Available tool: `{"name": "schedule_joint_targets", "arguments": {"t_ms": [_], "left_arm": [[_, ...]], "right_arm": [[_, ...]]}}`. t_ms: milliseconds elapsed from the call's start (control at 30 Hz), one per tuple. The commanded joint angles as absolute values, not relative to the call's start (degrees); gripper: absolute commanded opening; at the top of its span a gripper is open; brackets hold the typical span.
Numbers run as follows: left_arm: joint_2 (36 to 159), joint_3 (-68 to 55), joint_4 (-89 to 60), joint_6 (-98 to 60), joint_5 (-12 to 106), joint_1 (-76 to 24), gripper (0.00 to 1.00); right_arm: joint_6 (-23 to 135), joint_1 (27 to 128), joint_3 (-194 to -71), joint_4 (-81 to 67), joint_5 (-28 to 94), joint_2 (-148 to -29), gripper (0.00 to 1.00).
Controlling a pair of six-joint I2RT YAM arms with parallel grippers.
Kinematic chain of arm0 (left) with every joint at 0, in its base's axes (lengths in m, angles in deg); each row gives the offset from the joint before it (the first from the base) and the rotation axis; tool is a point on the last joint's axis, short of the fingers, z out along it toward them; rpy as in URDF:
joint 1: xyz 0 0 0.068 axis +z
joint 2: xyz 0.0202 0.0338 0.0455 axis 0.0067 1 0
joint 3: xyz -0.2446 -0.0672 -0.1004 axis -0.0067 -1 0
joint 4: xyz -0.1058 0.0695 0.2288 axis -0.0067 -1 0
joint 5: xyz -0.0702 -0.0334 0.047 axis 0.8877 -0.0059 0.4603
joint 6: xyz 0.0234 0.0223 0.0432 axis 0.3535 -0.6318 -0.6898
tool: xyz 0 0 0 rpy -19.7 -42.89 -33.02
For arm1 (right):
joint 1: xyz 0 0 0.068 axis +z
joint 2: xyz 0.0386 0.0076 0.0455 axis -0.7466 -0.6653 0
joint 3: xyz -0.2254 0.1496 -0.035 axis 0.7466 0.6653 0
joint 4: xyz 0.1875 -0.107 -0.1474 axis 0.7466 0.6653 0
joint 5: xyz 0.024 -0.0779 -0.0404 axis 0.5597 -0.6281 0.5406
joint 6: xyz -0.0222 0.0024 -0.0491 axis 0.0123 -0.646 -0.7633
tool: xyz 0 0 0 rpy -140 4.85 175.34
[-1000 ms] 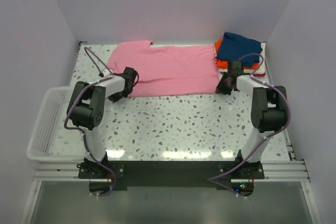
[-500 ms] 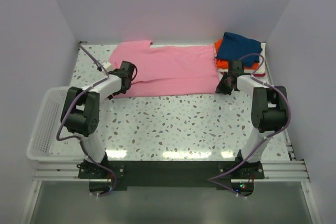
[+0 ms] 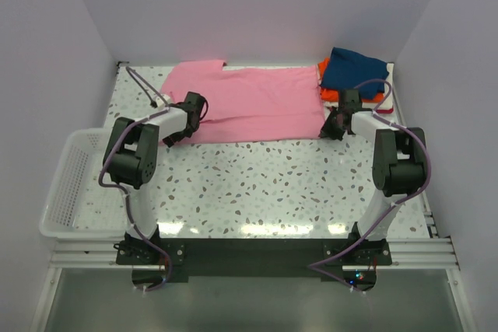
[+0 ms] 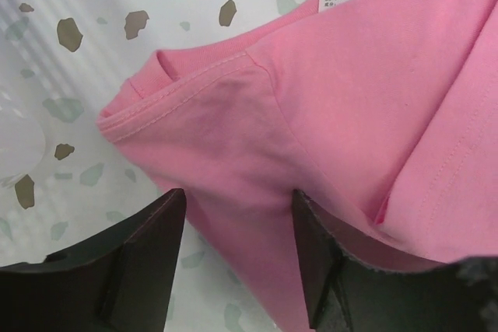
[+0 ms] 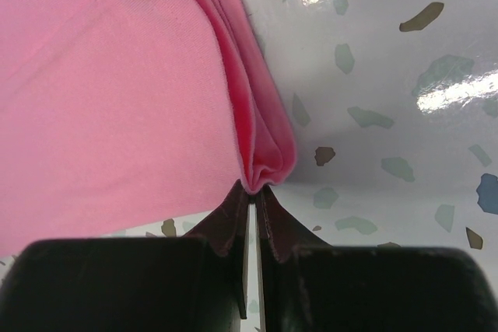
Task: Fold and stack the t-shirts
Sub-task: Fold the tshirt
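Two low arms: left gripper (image 4: 237,198), right gripper (image 5: 253,190) at pink t-shirt (image 3: 257,103).

Pale lavender walls (image 3: 257,5) on 3 sides; speckled terrazzo tabletop (image 3: 264,184); white wire basket (image 3: 66,184) at left edge.

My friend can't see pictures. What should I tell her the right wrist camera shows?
The black right gripper is shut, pinching a folded corner of the pink t-shirt. The shirt fills the left side of the picture, and the shiny speckled table fills the right.
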State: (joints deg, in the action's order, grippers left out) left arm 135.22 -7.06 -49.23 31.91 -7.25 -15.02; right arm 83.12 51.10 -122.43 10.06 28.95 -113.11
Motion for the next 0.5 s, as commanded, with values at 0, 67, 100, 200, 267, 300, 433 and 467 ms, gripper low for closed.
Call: {"name": "schedule_joint_targets", "arguments": {"t_ms": [0, 67, 100, 200, 267, 300, 433, 467], "left_arm": [[136.9, -6.6, -51.2, 33.5, -8.4, -14.6, 0.60], [136.4, -7.2, -51.1, 33.3, -8.0, -14.6, 0.49], [136.3, -7.4, -51.0, 33.1, -7.8, -14.6, 0.44], [136.2, -7.8, -50.8, 31.8, -7.1, -14.6, 0.22], [135.9, -8.1, -50.6, 31.0, -6.6, -14.6, 0.09], [135.6, -8.2, -50.6, 30.8, -6.5, -14.6, 0.05], [133.4, -11.8, -49.0, 29.8, -5.4, -14.7, 0.00], [132.2, -12.6, -48.8, 29.7, -4.9, -14.7, 0.00]], "right_arm": [[82.8, 50.8, -122.9, 9.2, 28.9, -111.9, 0.00], [82.7, 50.8, -122.9, 9.7, 28.5, -111.6, 0.00], [82.7, 50.7, -122.9, 9.8, 28.5, -111.4, 0.00], [82.7, 50.2, -123.0, 10.2, 28.4, -111.1, 0.00], [82.7, 50.1, -123.2, 10.9, 28.3, -110.7, 0.00], [82.6, 49.9, -123.2, 11.2, 28.0, -110.3, 0.00], [82.4, 48.7, -122.1, 12.3, 27.7, -108.2, 0.00], [82.5, 48.4, -121.2, 12.7, 27.8, -107.6, 0.00]]}}
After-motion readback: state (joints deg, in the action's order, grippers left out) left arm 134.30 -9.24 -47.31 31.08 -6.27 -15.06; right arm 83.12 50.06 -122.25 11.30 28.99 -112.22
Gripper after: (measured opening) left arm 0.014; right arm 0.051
